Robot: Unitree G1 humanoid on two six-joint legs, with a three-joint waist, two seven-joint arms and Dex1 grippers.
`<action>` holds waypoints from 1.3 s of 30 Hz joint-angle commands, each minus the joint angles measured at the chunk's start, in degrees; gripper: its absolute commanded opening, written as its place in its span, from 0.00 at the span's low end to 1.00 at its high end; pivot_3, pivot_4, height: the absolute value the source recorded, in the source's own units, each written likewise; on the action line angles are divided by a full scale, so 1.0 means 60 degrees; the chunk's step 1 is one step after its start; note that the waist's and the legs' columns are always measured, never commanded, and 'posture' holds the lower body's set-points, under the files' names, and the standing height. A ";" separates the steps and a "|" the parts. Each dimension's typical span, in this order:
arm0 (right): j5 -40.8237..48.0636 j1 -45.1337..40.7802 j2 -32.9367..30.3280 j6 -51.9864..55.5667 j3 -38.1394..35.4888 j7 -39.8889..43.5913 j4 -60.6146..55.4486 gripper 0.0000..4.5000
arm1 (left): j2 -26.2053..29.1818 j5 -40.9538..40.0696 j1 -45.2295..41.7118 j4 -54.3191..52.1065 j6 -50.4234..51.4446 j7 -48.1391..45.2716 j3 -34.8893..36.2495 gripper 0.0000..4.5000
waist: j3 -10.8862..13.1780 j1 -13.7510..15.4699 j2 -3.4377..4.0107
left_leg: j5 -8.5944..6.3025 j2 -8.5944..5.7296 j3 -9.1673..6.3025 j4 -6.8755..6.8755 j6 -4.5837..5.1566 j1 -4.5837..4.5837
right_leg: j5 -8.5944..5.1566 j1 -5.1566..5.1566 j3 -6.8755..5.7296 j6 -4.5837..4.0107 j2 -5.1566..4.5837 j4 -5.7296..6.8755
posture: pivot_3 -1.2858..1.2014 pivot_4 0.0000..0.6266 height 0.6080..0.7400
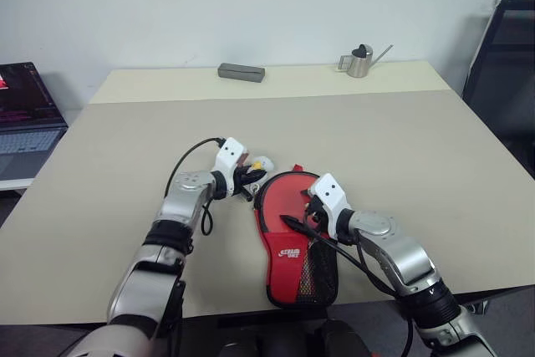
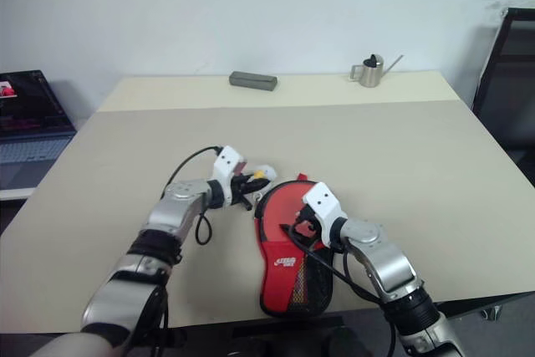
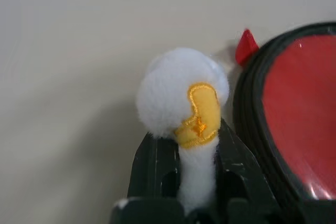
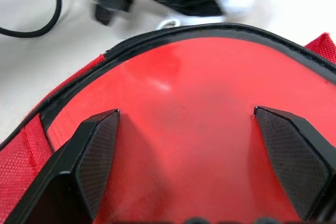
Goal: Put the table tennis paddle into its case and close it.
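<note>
— Left side first?
— Left gripper (image 1: 251,177) pinching the plush charm (image 3: 181,98), just beside the case's round end.
— Case?
— Case (image 1: 292,248) flat on the table (image 1: 401,148), near the front edge; long axis runs near to far — round end away, narrow mesh end toward the robot.
— Right?
— Right gripper (image 4: 202,156) spread wide over the red face.

Middle tabletop (image 1: 376,148): I'm seeing open room all around the case (image 1: 288,244).
Far edge: grey box (image 1: 242,72) and metal watering can (image 1: 360,62) are standing well apart from it.
Case's round end: left pincer (image 1: 251,176) and right pincer (image 1: 308,204) are crowding it.
</note>
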 commanded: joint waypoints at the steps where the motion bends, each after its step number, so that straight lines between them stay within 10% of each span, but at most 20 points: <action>1: -0.0201 0.0056 0.0176 0.0161 0.0265 -0.0104 0.0572 1.00 | 0.0200 -0.0066 -0.0097 -0.0658 0.0302 0.0113 0.0135 0.06 | -0.0003 0.0047 -0.0005 | 0.0000 -0.0002 0.0000 0.0002 0.0000 0.0003 | 0.0001 0.0003 -0.0001 -0.0001 0.0000 0.0001 | 0.52 0.24 1.00; 39: -0.0898 0.0536 0.1221 0.0315 0.0487 -0.1081 0.1614 1.00 | -0.1326 0.1743 -0.4776 0.6833 -0.3622 0.2002 -0.0245 0.06 | -0.0027 0.0028 -0.0037 | 0.0014 -0.0037 -0.0008 -0.0013 -0.0025 0.0157 | -0.0011 0.0158 -0.0021 0.0050 0.0019 -0.0016 | 0.52 0.24 1.00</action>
